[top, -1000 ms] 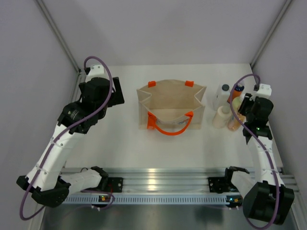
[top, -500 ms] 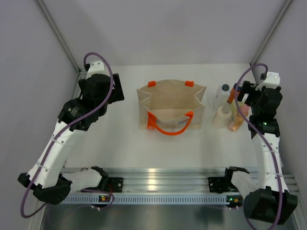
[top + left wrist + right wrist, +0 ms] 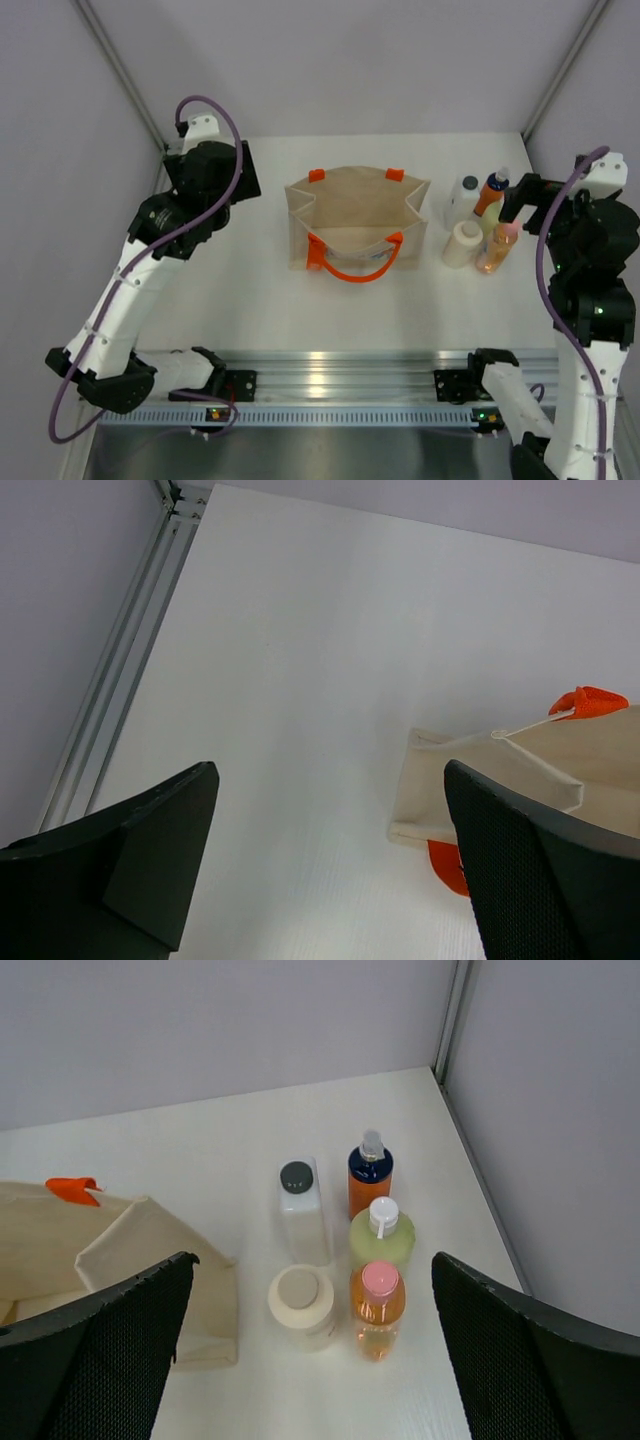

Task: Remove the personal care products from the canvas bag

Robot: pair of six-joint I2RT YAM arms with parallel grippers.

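The beige canvas bag (image 3: 352, 212) with orange handles stands open at mid-table; nothing shows inside it in the top view. Five personal care products stand upright to its right: a white bottle with dark cap (image 3: 300, 1210), an orange one with dark cap (image 3: 370, 1178), a yellow-green one with white cap (image 3: 381, 1238), a cream cylinder (image 3: 300, 1303) and an amber one with pink cap (image 3: 378, 1308). My right gripper (image 3: 313, 1260) hangs open above them, holding nothing. My left gripper (image 3: 330, 768) is open over bare table, left of the bag's corner (image 3: 480, 790).
The right wall and its metal post (image 3: 452, 1015) stand close behind the bottles. A metal rail (image 3: 120, 670) runs along the table's left edge. The arm bases sit on the aluminium rail (image 3: 330, 375) at the near edge.
My right gripper opened, let go of the amber pink-capped bottle beside the others, and rose up and to the right. The left arm shifted slightly toward the back.
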